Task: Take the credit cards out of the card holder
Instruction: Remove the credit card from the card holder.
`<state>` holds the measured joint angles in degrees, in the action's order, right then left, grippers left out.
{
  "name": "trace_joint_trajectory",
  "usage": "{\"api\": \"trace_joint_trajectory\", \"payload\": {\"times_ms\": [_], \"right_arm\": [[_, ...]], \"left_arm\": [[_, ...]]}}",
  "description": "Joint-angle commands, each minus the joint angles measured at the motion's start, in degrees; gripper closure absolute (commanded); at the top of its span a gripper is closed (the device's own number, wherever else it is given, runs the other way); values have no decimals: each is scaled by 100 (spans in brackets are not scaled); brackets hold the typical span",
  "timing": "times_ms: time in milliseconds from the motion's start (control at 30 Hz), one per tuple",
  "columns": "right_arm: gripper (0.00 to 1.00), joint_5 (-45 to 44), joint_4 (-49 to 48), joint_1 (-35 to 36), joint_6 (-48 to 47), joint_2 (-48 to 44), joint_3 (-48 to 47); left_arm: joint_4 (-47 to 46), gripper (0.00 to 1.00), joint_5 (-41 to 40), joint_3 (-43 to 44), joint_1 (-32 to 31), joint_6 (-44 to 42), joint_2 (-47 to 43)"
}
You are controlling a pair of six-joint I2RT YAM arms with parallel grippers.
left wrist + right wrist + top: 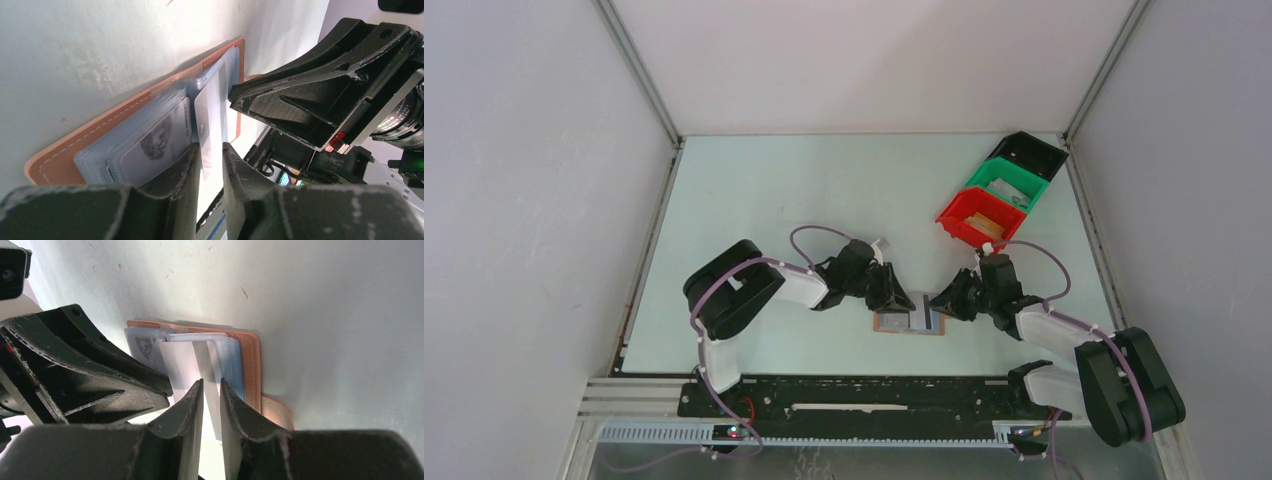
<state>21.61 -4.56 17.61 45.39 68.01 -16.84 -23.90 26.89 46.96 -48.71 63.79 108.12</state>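
Black left gripper [209, 152] is seen lower centre of its wrist view, fingers set narrow around an upright pale leaf [212, 110]. Whether it's truly pinched can't be told, tbh. Card holder [890, 326] is laid open flat, lower centre of the top view, long axis left-right, credit cards [150, 145] tucked inside. Right gripper [211, 390] is at that leaf from the opposite side, so both arms are equally near.

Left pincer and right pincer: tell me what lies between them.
A pale sheet standing up from the open card holder, card or sleeve unclear. Both wrist views show it between the left pincer and right pincer, each straddling it.
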Motion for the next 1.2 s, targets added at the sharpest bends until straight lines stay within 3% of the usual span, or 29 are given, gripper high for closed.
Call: {"api": "trace_joint_trajectory", "payload": {"times_ms": [0, 133, 433, 700, 800, 967, 1167], "right_arm": [[73, -104, 221, 32, -13, 54, 147], [73, -112, 234, 33, -13, 55, 150], [73, -119, 254, 32, -4, 39, 155], [73, -121, 276, 32, -5, 20, 146], [73, -122, 271, 33, 5, 28, 137], [73, -139, 288, 32, 3, 15, 137], [73, -157, 330, 32, -3, -2, 146]], "left_arm": [[-758, 74, 46, -121, -59, 211, 37], [-1133, 77, 62, -273, -51, 353, 3], [-2069, 64, 180, -468, -55, 724, 159], [-1839, 66, 91, -387, -51, 597, 252], [-1538, 71, 13, -342, -52, 493, 241], [-898, 98, -134, -214, -53, 230, 118], [-15, 100, -382, -152, 81, -253, -203]]}}
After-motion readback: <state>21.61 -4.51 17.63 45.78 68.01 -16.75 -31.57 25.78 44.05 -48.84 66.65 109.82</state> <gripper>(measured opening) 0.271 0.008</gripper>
